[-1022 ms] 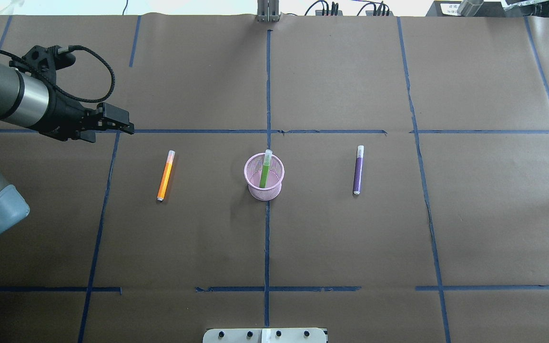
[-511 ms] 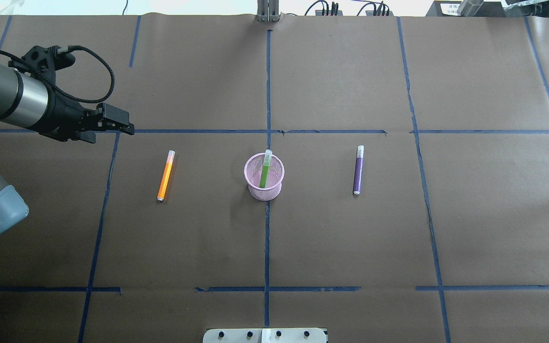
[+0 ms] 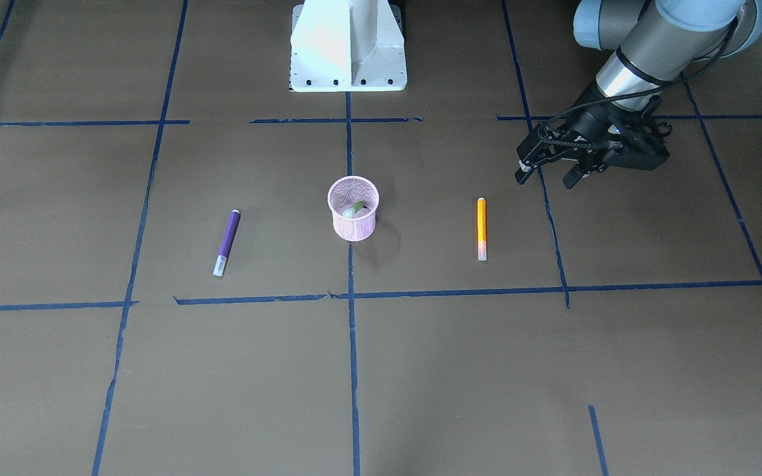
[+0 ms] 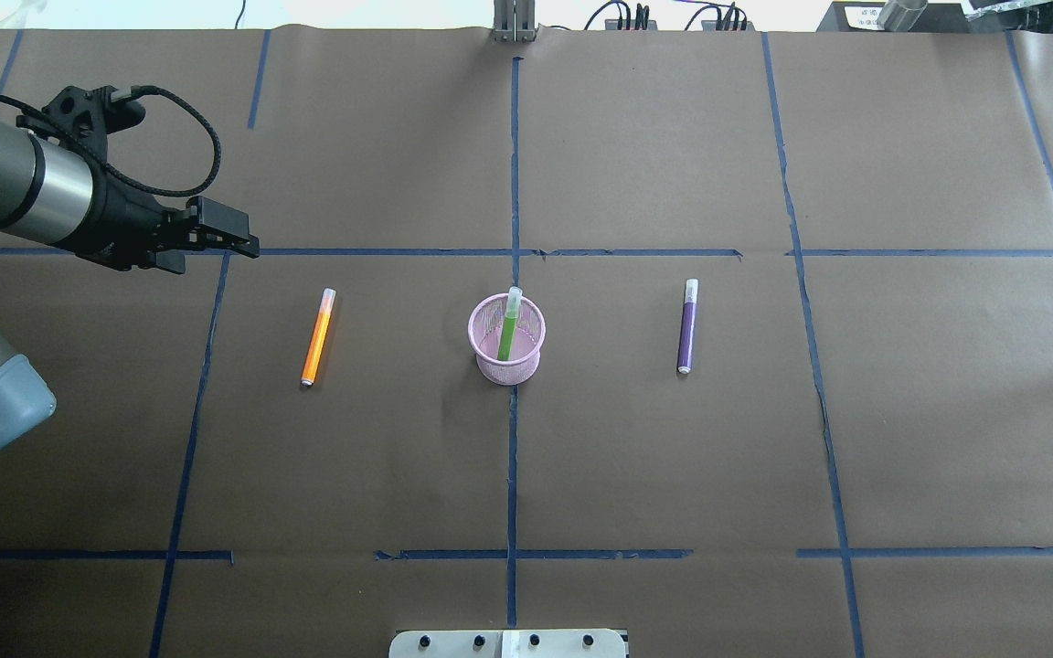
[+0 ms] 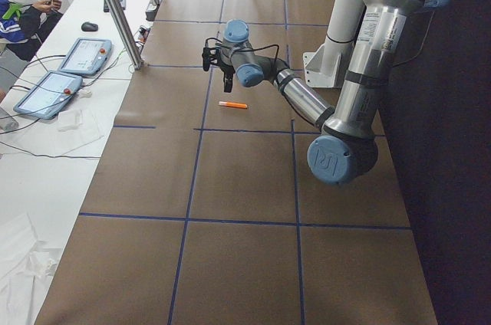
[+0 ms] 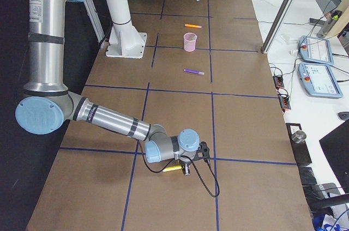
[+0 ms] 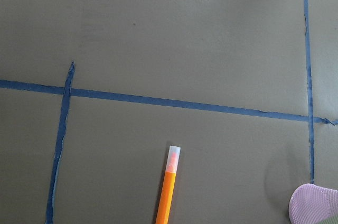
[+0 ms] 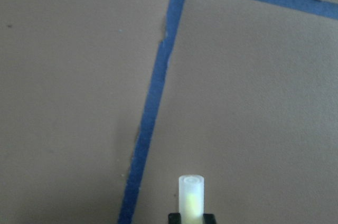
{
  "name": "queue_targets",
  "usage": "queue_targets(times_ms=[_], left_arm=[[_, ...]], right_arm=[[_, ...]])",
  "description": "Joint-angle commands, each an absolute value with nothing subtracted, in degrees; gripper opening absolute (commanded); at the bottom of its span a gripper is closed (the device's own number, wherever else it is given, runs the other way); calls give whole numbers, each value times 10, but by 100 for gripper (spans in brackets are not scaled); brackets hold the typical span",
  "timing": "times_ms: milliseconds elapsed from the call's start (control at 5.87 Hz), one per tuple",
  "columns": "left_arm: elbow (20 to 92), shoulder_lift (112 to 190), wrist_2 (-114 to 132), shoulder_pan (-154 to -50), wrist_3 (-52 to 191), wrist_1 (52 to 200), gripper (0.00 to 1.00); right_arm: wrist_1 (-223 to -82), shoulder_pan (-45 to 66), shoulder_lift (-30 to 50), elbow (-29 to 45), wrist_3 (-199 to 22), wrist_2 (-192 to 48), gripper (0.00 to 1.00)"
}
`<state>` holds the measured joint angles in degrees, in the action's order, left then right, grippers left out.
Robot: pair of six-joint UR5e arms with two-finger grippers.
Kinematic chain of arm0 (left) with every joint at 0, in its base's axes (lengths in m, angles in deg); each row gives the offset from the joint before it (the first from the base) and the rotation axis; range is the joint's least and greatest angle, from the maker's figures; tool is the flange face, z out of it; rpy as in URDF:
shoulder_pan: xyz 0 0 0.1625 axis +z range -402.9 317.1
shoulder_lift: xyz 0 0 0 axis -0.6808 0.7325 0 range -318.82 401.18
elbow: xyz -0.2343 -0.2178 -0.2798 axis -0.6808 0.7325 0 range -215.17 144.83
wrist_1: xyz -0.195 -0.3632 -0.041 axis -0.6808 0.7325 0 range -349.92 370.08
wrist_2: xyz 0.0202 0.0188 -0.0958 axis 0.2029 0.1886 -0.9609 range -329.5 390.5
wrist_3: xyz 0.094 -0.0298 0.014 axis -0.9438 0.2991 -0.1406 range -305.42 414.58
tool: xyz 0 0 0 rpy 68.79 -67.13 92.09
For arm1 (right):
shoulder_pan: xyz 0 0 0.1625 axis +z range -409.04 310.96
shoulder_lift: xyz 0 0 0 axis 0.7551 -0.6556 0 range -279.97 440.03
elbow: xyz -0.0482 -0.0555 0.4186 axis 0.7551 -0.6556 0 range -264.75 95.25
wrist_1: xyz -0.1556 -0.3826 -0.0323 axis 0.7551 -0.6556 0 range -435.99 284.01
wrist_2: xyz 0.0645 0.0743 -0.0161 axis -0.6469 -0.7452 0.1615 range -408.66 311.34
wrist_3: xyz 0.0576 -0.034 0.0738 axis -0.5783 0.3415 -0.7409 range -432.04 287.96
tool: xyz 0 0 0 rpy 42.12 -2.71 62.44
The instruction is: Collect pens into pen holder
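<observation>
The pink mesh pen holder (image 4: 490, 367) stands at the table's middle, with a bright green pen (image 4: 508, 329) upright in it. An orange pen (image 4: 317, 336) lies to its left and a purple pen (image 4: 688, 326) to its right. My left gripper (image 4: 248, 239) hovers open and empty, up and to the left of the orange pen; the left wrist view shows that pen (image 7: 168, 192) and the holder's rim (image 7: 311, 203). My right gripper (image 8: 191, 216) is out of the overhead view, far right near the table (image 6: 186, 172), shut on a yellow-green pen (image 8: 191, 197).
Blue tape lines cross the brown paper. The white robot base (image 3: 348, 46) stands in front of the holder. A metal post (image 4: 514, 23) and cables sit at the far edge. Operators' tablets (image 6: 316, 51) lie beyond the table edge.
</observation>
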<state>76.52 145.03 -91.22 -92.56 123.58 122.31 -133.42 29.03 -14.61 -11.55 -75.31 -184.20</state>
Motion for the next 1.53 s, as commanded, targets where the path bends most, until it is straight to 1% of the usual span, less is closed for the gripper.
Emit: queue_targets(times_ms=[0, 170, 341, 511, 852, 1022, 1192, 1362], left_arm=[[765, 1449, -912, -926, 1235, 1223, 100], [764, 1447, -912, -926, 1235, 1223, 100], [757, 1450, -910, -925, 1235, 1221, 100], [750, 1452, -907, -903, 1236, 1214, 100], [733, 1464, -902, -887, 1236, 1206, 100], [716, 1473, -901, -883, 1237, 1206, 100], [708, 1477, -901, -878, 1237, 1206, 100], [693, 1478, -901, -873, 1236, 1205, 100]], right_arm=[[-1335, 328, -138, -108, -754, -1918, 0], [-1333, 345, -135, -95, -757, -1963, 0], [-1318, 350, -134, -45, -779, -1983, 0], [-1316, 349, -130, 29, -848, -1979, 0], [-1316, 332, -74, 129, -1000, -1950, 0], [-1316, 264, -24, 185, -1132, -1877, 0], [-1318, 182, 21, 225, -1243, -1795, 0], [-1320, 99, 36, 268, -1306, -1707, 0]])
